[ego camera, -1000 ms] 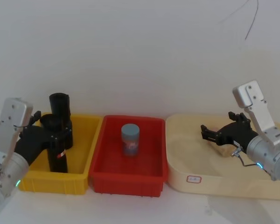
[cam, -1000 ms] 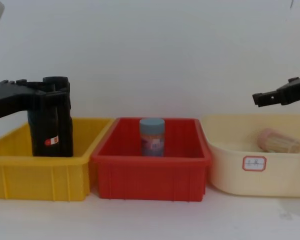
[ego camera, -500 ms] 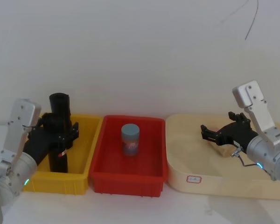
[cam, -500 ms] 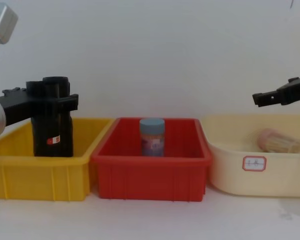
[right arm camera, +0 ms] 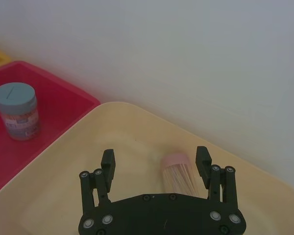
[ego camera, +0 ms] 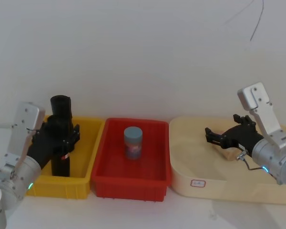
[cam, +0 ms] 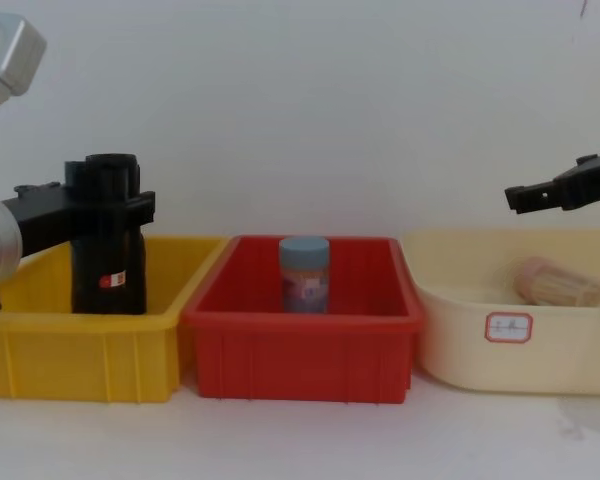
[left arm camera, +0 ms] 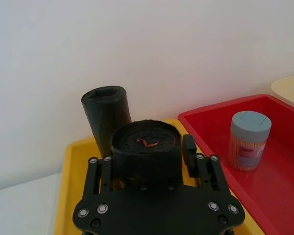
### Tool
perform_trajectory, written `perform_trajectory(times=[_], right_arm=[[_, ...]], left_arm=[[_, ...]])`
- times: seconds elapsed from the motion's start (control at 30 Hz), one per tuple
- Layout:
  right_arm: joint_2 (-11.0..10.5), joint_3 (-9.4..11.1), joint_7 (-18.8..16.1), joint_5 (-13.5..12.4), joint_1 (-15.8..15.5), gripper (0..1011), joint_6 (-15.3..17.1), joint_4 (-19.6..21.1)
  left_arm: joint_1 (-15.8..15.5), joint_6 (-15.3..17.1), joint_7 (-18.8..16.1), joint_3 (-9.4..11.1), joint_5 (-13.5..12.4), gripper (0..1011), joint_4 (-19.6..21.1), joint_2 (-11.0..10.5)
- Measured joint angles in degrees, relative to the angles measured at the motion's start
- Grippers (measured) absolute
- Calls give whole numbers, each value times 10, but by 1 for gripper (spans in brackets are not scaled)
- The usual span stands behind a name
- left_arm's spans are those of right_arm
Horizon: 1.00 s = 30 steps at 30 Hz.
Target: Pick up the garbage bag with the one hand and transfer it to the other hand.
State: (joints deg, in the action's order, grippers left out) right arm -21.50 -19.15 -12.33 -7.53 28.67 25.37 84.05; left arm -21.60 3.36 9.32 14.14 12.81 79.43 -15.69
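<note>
Head view: left gripper point(ego camera: 62, 136) clamped round garbage bag point(ego camera: 62, 164), fingers on its upper half; bag upright in yellow bin point(ego camera: 57, 187), left of red bin point(ego camera: 128, 188); left arm angled in from side away from red bin; right gripper point(ego camera: 210, 136) spread wide, empty, above cream tray point(ego camera: 229, 191), right of red bin.
Left wrist view: fingers point(left arm camera: 188, 154) against both sides of bag; second black roll point(left arm camera: 107, 115) just behind.
Right wrist view: toothpick jar point(right arm camera: 179, 174) lying in tray beyond open fingers.
Chest view: bag base inside yellow bin; right gripper level, above tray rim.
</note>
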Motion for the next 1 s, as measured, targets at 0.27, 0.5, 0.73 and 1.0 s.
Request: perform_trajectory(times=[0.27, 0.5, 0.73, 1.0], right_arm=[[0, 0, 0, 0, 0, 1001, 0, 0], [0, 0, 0, 0, 0, 1000, 0, 0], [0, 0, 0, 0, 0, 1001, 0, 0], [0, 0, 0, 0, 0, 1001, 0, 0]], left_arm=[[-2, -1, 1, 1, -1, 570, -3, 2], [-3, -1, 1, 1, -1, 539, -5, 3], [-3, -1, 2, 1, -1, 539, -6, 3], [-3, -1, 3, 1, -1, 539, -6, 3]])
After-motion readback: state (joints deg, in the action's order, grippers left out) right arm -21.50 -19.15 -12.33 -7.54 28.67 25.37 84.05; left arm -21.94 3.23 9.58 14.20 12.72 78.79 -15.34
